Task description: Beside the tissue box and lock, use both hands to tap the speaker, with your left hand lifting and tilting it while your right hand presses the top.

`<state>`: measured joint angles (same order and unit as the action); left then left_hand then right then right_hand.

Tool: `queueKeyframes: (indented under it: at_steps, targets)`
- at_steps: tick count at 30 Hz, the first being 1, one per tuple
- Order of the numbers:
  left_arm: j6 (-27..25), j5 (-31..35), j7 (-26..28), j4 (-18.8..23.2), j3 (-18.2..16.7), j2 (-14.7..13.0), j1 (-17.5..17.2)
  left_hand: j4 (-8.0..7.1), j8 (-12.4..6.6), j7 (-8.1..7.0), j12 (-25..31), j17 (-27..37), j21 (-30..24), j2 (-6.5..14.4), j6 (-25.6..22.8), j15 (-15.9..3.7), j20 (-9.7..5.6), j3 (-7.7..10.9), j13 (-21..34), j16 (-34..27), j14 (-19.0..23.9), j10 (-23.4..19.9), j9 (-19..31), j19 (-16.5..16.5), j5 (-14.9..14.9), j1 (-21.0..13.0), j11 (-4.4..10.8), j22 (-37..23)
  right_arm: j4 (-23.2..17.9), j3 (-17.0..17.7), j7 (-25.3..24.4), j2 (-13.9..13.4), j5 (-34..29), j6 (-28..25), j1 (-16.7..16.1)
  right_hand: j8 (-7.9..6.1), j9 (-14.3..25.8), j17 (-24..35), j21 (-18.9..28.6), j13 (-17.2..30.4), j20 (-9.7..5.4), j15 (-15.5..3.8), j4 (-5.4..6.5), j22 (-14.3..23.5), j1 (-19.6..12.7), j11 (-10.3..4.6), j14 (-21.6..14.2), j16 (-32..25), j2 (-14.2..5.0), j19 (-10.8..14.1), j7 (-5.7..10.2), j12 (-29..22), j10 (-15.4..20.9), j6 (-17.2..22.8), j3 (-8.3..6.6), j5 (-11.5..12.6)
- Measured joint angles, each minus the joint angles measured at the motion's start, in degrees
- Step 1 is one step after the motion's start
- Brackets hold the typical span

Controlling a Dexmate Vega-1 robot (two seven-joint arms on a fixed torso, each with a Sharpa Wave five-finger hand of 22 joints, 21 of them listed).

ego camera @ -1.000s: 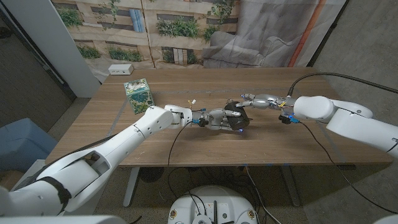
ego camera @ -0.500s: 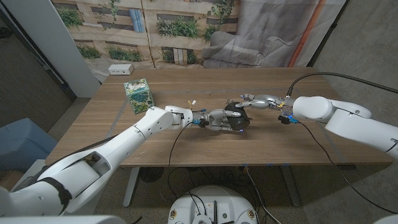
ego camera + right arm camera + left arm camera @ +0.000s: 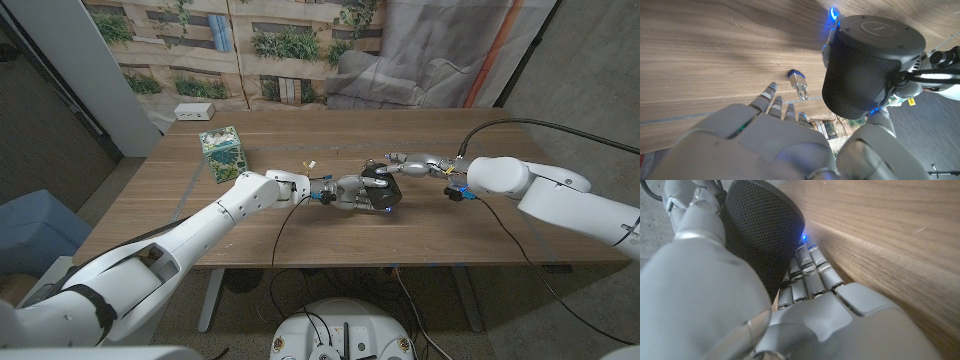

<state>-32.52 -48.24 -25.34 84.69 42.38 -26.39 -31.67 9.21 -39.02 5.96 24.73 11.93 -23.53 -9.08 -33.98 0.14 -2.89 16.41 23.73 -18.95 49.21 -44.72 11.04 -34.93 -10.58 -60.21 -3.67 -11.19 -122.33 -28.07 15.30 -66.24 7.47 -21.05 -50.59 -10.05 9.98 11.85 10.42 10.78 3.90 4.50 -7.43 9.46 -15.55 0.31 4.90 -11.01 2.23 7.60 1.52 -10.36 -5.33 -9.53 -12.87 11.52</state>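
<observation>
Holding the speaker (image 3: 381, 186) tilted in my left hand (image 3: 352, 190); right hand (image 3: 408, 163) spread, empty, just beside its top. Risk: a hard press twists it loose onto the desk (image 3: 300, 230).

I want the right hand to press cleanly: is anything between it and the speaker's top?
Nothing visible. The right hand faces the speaker, held tilted by the left hand; the small padlock lies on the table beyond, off that line.
</observation>
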Motion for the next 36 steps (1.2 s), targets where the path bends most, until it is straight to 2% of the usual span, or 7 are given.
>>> queueKeyframes:
  at_steps: [16,36]
  targets:
    - [0.7,0.8,-1.7,-1.8,0.7,0.7,1.0,0.0,0.0,0.0,-0.4,0.0,-0.2,0.0,0.0,-0.04,0.0,0.0,0.0,0.2,0.0,-0.1,0.0,0.0,0.0,0.0,0.1,0.0,0.3,-0.2,-0.5,0.3,-0.3,-0.8,0.5,0.0,0.0,0.0,0.0,0.0,0.0,0.0,0.0,0.0,0.0,0.0,0.0,-0.2,0.01,0.0,-0.32,0.0,0.0,-0.3,0.0,0.0]
    - [1.2,1.7,-2.2,-2.1,0.8,0.9,1.2,0.0,0.0,0.0,-0.6,0.0,-0.4,0.0,0.0,0.26,0.0,0.0,0.0,0.1,0.3,-0.3,0.0,0.0,0.2,0.0,-0.09,0.0,0.5,-2.0,0.5,0.8,-2.1,-2.5,1.9,-0.36,0.0,0.0,0.0,0.0,0.0,0.0,-0.01,0.0,0.3,0.0,0.0,-0.5,-0.29,0.0,-0.32,-0.3,0.0,-0.3,0.02,0.0]
